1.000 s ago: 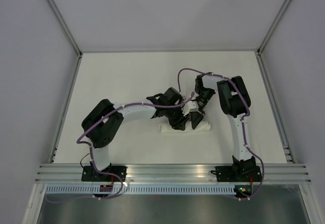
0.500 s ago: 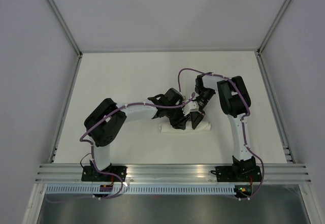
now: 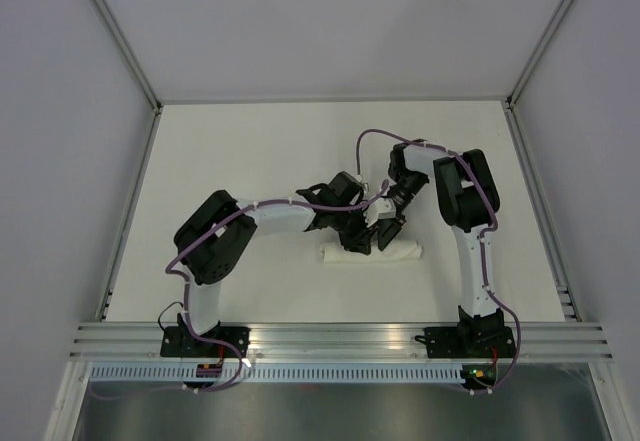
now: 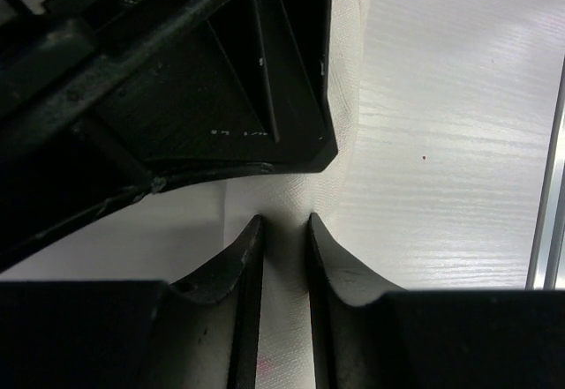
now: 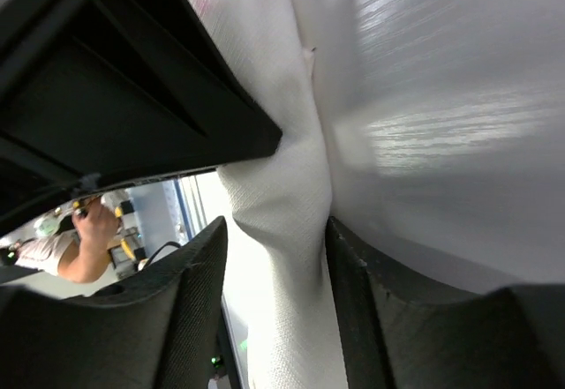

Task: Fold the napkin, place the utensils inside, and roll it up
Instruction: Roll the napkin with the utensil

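Item: napkin point(image 3: 408, 252), rolled, lying mid-table point(image 3: 230, 151) under both arms. We read its long axis as left–right, ends pointing at the side walls. Left claw point(image 4: 284, 230) narrow, pinching cloth. Right claw point(image 5: 275, 230) wider, releasing the roll. Utensils unseen. Risk, we judge: an uneven release lets it unroll.

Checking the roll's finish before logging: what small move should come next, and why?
Probably open the left hand and right hand and lift off: the napkin, pinched by the left only, already lies as one narrow roll with no flat cloth left.
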`<state>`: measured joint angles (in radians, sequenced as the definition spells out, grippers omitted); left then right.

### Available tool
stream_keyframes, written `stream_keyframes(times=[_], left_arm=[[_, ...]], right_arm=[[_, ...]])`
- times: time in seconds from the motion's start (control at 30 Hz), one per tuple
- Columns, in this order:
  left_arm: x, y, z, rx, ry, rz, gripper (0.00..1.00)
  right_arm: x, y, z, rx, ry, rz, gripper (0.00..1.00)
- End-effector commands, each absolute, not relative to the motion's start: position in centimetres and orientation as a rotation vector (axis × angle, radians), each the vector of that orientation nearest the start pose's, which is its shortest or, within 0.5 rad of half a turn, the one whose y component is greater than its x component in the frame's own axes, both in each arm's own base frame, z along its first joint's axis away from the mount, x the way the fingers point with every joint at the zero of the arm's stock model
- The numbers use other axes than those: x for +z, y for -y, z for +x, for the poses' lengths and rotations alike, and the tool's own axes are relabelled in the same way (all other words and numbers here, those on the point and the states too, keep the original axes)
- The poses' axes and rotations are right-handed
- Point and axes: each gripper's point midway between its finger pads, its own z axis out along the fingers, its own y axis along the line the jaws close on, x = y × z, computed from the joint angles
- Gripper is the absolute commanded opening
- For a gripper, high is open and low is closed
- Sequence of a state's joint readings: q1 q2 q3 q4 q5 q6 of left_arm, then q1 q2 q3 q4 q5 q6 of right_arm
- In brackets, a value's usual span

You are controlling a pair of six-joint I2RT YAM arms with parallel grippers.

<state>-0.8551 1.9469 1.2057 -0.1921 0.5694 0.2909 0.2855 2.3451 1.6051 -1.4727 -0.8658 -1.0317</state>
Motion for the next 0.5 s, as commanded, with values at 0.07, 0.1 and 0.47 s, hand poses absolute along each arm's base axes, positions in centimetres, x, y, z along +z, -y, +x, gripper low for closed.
stream_keyframes(times=[0.07, 0.1, 0.47], left_arm=[[-2.5, 35.7, 19.7, -0.925, -2.228, 1.648, 0.02], [-2.4, 35.7, 19.8, -0.931, -2.231, 1.643, 0.02], [-2.2, 35.4, 20.6, -1.003, -2.274, 1.584, 0.02]], right_arm=[[-0.3, -18.2, 29.9, 1.263, -2.363, -1.566, 0.59], [0.2, -18.3, 30.5, 1.240, -2.345, -1.555, 0.61], [6.1, -15.4, 36.8, 1.175, -2.249, -1.142, 0.63]])
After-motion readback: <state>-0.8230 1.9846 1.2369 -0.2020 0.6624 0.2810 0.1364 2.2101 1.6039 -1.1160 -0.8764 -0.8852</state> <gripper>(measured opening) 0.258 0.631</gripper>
